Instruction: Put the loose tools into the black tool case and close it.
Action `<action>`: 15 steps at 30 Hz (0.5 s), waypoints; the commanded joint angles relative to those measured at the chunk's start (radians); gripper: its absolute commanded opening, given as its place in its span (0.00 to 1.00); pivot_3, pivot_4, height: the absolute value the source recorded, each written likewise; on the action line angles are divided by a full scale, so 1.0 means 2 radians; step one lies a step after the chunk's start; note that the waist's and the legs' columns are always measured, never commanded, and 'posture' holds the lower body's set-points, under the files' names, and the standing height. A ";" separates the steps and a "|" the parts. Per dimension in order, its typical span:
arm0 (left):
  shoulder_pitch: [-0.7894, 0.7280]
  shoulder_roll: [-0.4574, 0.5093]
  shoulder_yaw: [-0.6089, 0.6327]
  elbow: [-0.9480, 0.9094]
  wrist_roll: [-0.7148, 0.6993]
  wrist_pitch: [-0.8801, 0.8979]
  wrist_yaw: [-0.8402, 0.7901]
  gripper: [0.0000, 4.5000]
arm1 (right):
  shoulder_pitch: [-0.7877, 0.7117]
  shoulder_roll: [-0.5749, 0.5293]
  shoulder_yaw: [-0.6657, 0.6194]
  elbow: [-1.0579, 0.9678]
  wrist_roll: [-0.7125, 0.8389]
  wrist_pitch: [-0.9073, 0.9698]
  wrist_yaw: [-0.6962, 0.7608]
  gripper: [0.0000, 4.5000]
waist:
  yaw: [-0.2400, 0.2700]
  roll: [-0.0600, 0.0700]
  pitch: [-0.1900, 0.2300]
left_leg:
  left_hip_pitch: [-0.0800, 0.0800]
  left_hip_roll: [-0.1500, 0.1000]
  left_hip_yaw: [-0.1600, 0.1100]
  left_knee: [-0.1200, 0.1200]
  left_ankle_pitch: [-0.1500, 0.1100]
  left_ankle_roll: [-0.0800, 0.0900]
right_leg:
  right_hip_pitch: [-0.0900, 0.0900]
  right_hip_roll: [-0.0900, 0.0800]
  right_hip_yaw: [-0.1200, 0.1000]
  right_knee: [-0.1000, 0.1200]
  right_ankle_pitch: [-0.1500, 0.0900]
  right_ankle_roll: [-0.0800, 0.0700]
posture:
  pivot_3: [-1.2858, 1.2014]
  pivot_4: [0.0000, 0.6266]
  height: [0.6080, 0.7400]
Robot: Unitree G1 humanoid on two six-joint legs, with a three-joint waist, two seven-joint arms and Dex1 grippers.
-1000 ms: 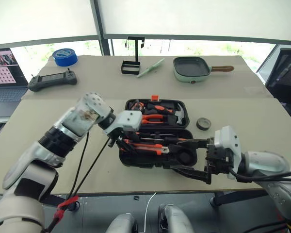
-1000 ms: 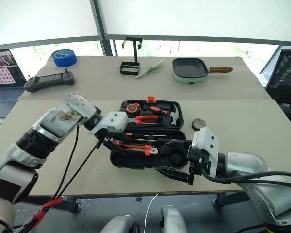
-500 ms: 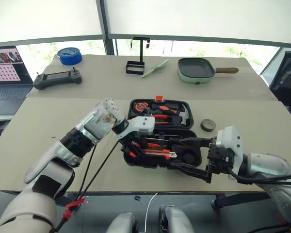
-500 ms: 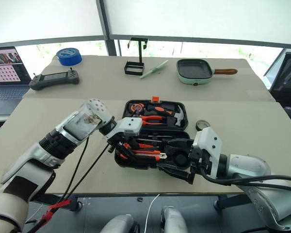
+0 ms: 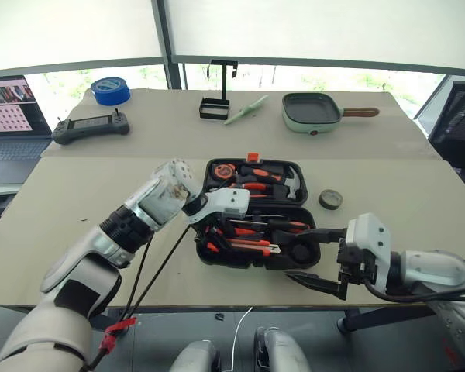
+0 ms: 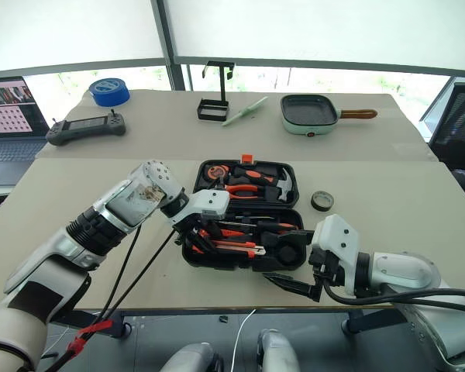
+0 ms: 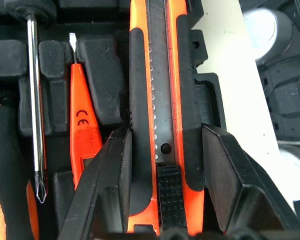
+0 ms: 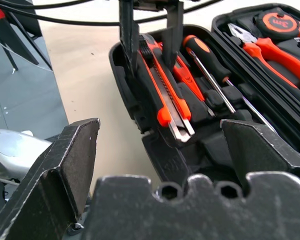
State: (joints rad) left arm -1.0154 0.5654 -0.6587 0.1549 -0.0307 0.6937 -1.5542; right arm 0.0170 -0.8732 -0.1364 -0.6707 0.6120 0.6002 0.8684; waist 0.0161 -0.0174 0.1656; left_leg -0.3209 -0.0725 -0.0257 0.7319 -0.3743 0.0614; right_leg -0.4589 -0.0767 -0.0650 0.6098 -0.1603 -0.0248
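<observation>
The black tool case (image 5: pixel 252 264) lies open in the middle of the table, with pliers and a hammer in its far half. In the near half my left gripper (image 5: pixel 209 232) is shut on the orange-black utility knife (image 7: pixel 155 60), a finger on each side of it. Beside the knife lie the slim orange tester screwdriver (image 7: pixel 83 125) and an orange-and-black screwdriver (image 8: pixel 205 55) in their slots. The small dark tape roll (image 5: pixel 330 200) sits on the table just right of the case. My right gripper (image 5: pixel 298 253) stands wide open and holds nothing at the case's near right corner.
Along the back of the table are a blue tape roll (image 5: pixel 111 90), a black controller (image 5: pixel 87 127), a black wire stand (image 5: pixel 215 97) and a pale green pan (image 5: pixel 314 111). A laptop (image 5: pixel 12 116) stands at the far left. The table's front edge runs just below the case.
The camera shifted early on. My right gripper has drawn back a little from the case's corner toward the table's front edge. The left gripper stays on the knife.
</observation>
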 commanded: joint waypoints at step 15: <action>-0.033 0.033 0.087 -0.025 -0.094 0.050 -0.030 0.99 | -0.011 0.003 -0.012 0.007 0.005 -0.011 0.017 1.00 | -0.001 0.000 0.000 | 0.000 0.000 0.000 0.000 0.000 0.000 | 0.000 0.000 0.000 0.000 0.000 0.000 | 0.52 0.24 1.00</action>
State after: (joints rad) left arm -1.0875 0.6183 -0.5122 0.1077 -0.2033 0.8383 -1.6062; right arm 0.0046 -0.8584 -0.1356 -0.6500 0.6122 0.5998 0.8925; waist 0.0133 -0.0173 0.1656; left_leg -0.3209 -0.0725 -0.0257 0.7320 -0.3743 0.0610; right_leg -0.4596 -0.0767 -0.0652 0.6097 -0.1603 -0.0249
